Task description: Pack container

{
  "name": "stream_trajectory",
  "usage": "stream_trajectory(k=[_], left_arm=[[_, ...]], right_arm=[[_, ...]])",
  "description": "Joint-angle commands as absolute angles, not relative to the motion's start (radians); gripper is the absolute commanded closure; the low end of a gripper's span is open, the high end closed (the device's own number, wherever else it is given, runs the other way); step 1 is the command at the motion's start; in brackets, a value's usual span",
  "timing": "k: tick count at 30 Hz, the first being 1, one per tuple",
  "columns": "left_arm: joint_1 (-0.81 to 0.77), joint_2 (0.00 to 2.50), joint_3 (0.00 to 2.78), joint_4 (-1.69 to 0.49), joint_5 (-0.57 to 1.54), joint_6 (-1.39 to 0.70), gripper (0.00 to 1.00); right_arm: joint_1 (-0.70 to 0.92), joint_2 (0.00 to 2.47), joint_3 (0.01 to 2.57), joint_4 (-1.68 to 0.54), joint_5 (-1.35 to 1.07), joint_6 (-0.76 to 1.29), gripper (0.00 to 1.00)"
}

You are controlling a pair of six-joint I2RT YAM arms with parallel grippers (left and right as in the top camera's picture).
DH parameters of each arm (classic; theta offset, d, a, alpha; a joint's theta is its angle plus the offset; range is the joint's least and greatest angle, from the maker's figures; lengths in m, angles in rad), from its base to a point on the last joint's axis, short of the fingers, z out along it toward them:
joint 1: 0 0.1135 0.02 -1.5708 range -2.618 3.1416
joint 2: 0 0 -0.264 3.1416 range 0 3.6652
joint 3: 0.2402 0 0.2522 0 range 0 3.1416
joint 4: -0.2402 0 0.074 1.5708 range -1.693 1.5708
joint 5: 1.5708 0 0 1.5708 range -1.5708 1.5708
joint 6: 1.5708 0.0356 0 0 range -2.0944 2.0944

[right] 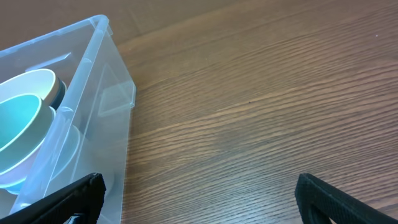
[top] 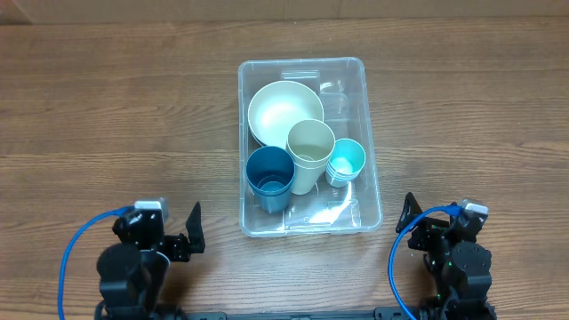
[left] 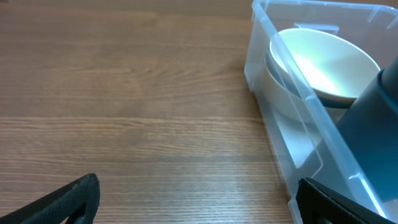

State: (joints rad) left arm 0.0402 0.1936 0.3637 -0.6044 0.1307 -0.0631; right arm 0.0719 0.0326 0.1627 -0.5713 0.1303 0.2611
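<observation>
The clear container stands mid-table, holding a cream bowl, a cream cup, a dark blue cup and a teal cup. My left gripper moves open near the front edge, left of the bin and touching nothing. In the left wrist view that gripper spans bare wood, with the container wall, bowl and blue cup to its right. On the other side my right gripper is open too. The right wrist view has this gripper empty beside the container and teal cup.
Wood-grain table extends on both sides of the bin and behind it. Blue cables loop beside each arm at the front edge. No loose items lie on the table outside the bin.
</observation>
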Motion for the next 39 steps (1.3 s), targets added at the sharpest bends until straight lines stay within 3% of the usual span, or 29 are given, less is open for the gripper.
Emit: stream_trajectory(k=[1, 10, 39], left_arm=[[0.045, 0.108, 0.278, -0.57, 0.159, -0.112, 0.0], [0.045, 0.004, 0.15, -0.562, 0.154, -0.112, 0.0], [0.045, 0.004, 0.151, -0.564, 0.154, -0.112, 0.0]], right_arm=[[0.068, 0.023, 0.152, -0.573, 0.13, 0.258, 0.0], [0.068, 0.023, 0.152, -0.573, 0.13, 0.258, 0.0], [0.068, 0.023, 0.152, -0.573, 0.13, 0.258, 0.0]])
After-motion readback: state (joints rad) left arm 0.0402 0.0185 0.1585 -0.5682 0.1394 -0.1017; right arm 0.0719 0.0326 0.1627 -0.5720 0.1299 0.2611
